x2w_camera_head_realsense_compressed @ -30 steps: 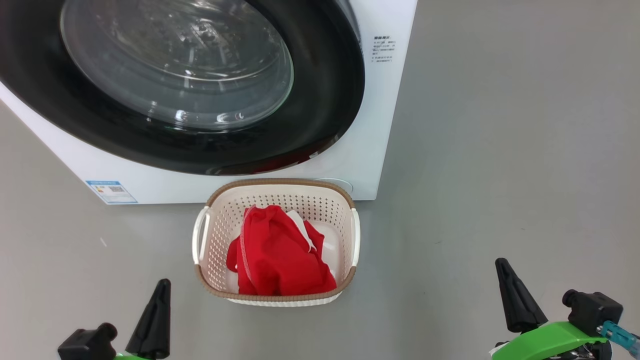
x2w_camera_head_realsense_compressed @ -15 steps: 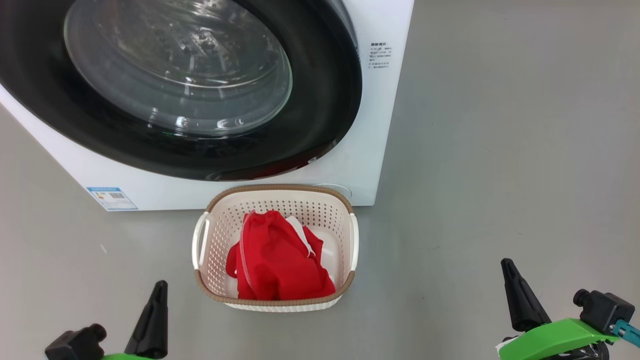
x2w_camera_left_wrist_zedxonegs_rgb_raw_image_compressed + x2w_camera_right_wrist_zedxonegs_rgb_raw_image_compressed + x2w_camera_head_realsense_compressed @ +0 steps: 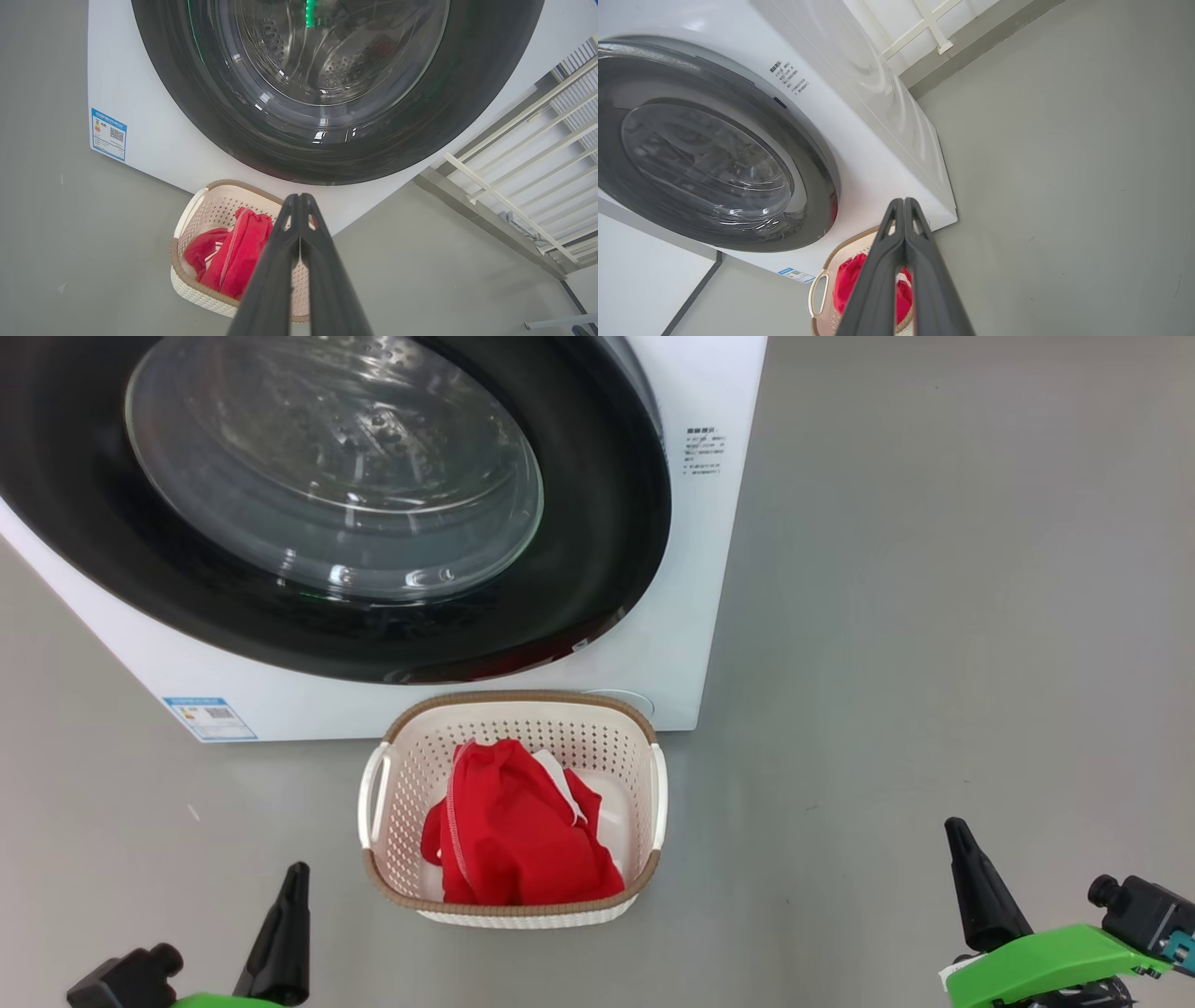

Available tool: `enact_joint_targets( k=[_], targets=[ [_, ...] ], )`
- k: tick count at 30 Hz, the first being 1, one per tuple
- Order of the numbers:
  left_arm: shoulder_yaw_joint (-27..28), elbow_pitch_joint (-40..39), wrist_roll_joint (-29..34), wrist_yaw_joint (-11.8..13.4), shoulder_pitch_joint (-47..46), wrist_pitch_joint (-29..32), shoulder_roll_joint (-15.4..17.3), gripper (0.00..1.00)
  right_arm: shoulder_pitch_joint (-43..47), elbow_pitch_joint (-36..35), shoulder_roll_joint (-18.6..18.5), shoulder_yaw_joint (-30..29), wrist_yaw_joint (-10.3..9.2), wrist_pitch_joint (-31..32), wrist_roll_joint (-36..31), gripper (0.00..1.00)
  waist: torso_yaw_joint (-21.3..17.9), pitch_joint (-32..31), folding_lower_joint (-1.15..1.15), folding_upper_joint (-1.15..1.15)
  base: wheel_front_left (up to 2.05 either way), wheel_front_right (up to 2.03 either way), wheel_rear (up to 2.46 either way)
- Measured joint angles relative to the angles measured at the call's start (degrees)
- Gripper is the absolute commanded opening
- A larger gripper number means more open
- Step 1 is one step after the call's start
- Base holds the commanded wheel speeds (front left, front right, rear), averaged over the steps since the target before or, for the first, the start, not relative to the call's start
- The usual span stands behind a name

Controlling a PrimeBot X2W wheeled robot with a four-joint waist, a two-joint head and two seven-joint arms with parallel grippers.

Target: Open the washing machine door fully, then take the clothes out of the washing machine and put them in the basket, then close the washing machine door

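Observation:
The white washing machine (image 3: 695, 616) stands at the top of the head view. Its door (image 3: 607, 523), a black ring around a glass bowl, lies flat against the front. On the floor just in front sits the cream basket (image 3: 509, 702) holding the red clothes (image 3: 513, 845). My left gripper (image 3: 295, 877) is shut and empty at the lower left, well short of the basket. My right gripper (image 3: 958, 835) is shut and empty at the lower right. In the left wrist view the left gripper (image 3: 296, 199) points over the basket (image 3: 205, 191); in the right wrist view the right gripper (image 3: 903, 204) points over the basket (image 3: 817, 291).
A blue label (image 3: 210, 717) marks the machine's lower left corner. Bare grey floor (image 3: 934, 616) stretches to the right of the machine and basket. A white railing (image 3: 514, 186) runs beside the machine in the left wrist view.
The whole head picture has slid down a little, so the camera has moved. Both grippers stay shut and low. Door, basket and clothes have not changed.

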Motion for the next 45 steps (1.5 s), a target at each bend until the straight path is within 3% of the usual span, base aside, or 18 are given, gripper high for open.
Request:
enact_joint_targets(
  k=[45],
  targets=[
    [1.4, -0.2, -27.3, 0.0, -0.3, 6.9, -0.8, 0.00, -1.5, -0.8, -0.1, -2.8, -0.01, 7.1, 24.7, 0.00, -0.8, -3.4, 0.00, 0.00, 0.00, 0.00, 0.00]
  ],
)
